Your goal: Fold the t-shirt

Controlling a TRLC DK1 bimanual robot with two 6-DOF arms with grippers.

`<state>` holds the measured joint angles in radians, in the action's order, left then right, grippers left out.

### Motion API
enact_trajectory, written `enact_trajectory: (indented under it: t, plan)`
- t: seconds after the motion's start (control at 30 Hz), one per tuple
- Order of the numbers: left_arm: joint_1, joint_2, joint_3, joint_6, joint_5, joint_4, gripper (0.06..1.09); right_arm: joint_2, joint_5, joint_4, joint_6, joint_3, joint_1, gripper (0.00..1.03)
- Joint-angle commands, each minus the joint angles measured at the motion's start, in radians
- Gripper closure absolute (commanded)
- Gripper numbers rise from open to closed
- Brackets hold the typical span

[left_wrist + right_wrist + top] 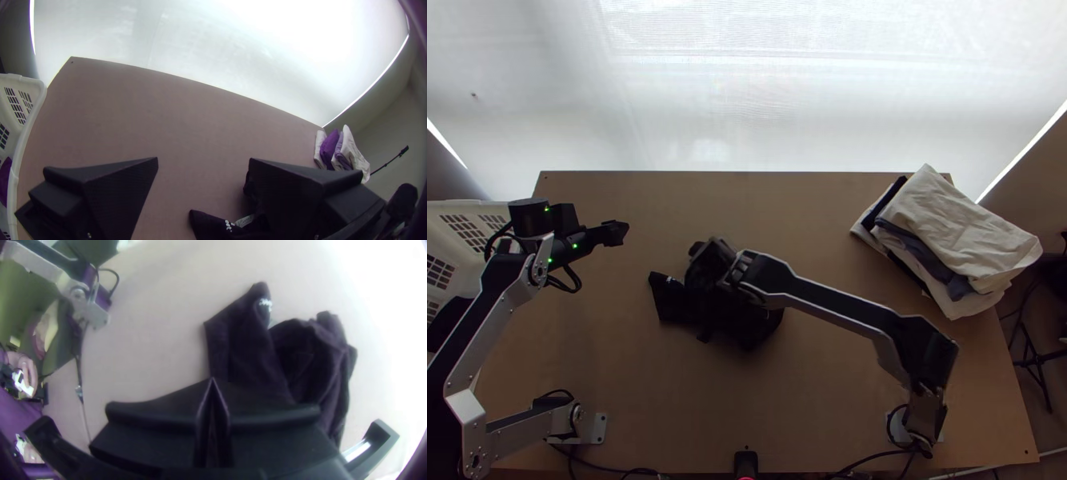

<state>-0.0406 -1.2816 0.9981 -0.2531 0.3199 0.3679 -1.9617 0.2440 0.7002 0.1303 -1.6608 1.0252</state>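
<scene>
The black t-shirt (pixel 677 301) lies bunched on the table's middle, partly hidden under my right gripper (pixel 725 266) in the top view. My left gripper (pixel 616 232) is over the table's left part, apart from the shirt. In the left wrist view my left gripper (pixel 203 159) is open, with part of the shirt (pixel 208 224) beyond its fingers. The right wrist view has my right gripper (pixel 212 379) shut, its tips together over the shirt (pixel 249 346); whether cloth is pinched cannot be told. A corner with a white print points away from the bunched part.
A stack of folded cloths (pixel 959 228), pale on top, lies at the table's far right. A white basket (pixel 459 228) stands at the left edge. Bare tabletop (pixel 779 212) stretches behind the shirt, and more lies in front of it.
</scene>
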Motion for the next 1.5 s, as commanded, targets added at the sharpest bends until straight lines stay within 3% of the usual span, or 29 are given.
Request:
enact_trajectory:
  t: [0.0,0.1,0.13,0.2,0.23,0.27,0.43,0.57,0.63,0.97,1.47]
  plan:
    - [0.001,-0.002,0.000,-0.011,0.002,-0.007,0.10,0.175,0.000,-0.011,-0.066,-0.022,-0.051,1.00]
    - [0.004,-0.002,0.002,-0.018,0.004,-0.024,0.10,0.199,0.001,-0.004,-0.063,-0.016,-0.065,0.97]
    - [0.002,-0.002,0.002,-0.018,0.004,-0.029,0.10,0.205,0.001,0.001,-0.061,-0.005,-0.065,0.84]
    - [0.002,-0.005,0.002,-0.020,0.004,-0.040,0.10,0.215,0.001,0.007,-0.043,0.032,-0.051,0.44]
    - [0.004,-0.007,0.000,-0.020,0.004,-0.043,0.10,0.215,0.000,0.025,-0.018,0.047,-0.033,0.29]
    - [0.004,-0.010,-0.001,-0.020,0.004,-0.047,0.10,0.215,-0.002,0.035,0.014,0.075,-0.013,0.26]
    - [0.011,-0.024,-0.052,-0.028,0.004,-0.119,0.10,0.216,-0.114,0.019,0.158,0.231,0.102,0.26]
    - [0.010,-0.044,-0.092,-0.032,0.004,-0.187,0.10,0.173,-0.172,-0.062,0.215,0.319,0.128,0.26]
    - [0.010,-0.055,-0.105,-0.040,0.004,-0.213,0.10,0.150,-0.187,-0.107,0.246,0.349,0.128,0.32]
    - [0.018,-0.065,-0.150,-0.066,0.007,-0.273,0.10,0.044,-0.238,-0.260,0.308,0.328,0.108,0.39]
    - [0.011,-0.067,-0.170,-0.066,0.030,-0.291,0.10,0.004,-0.241,-0.261,0.313,0.228,0.090,0.39]
